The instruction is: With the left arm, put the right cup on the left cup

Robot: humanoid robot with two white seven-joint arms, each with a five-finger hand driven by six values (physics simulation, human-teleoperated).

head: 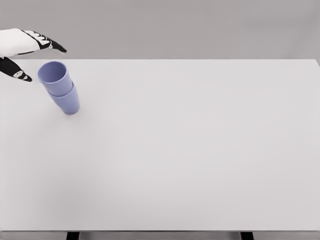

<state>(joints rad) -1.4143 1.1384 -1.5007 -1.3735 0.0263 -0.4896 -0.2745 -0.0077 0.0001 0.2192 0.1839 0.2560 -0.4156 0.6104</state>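
Cups first: two of them, both the same lavender-blue plastic, and they're already stacked. Top cup (54,77) sits nested inside the bottom cup (67,101), so only the lower cup's body shows below the upper one's wall. The stack leans a bit, with the open mouth of the top cup tipped up and toward the left. From the head view it looks like the bottom cup is resting on the table (190,150), a plain white one, but I can't really tell how flat its base sits.

Relative to the stack: the left hand (22,50) is just up and to the left of the top cup, near it but not touching. One hand in view, that's it. It's white with black fingertips, fingers spread out and relaxed, thumb (17,71) pointing down toward the cup rim with a clear gap between them. It's holding nothing.

The stack is in the far left corner area of the table, and two dark table legs (73,235) peek out at the near edge, well away from the cups.
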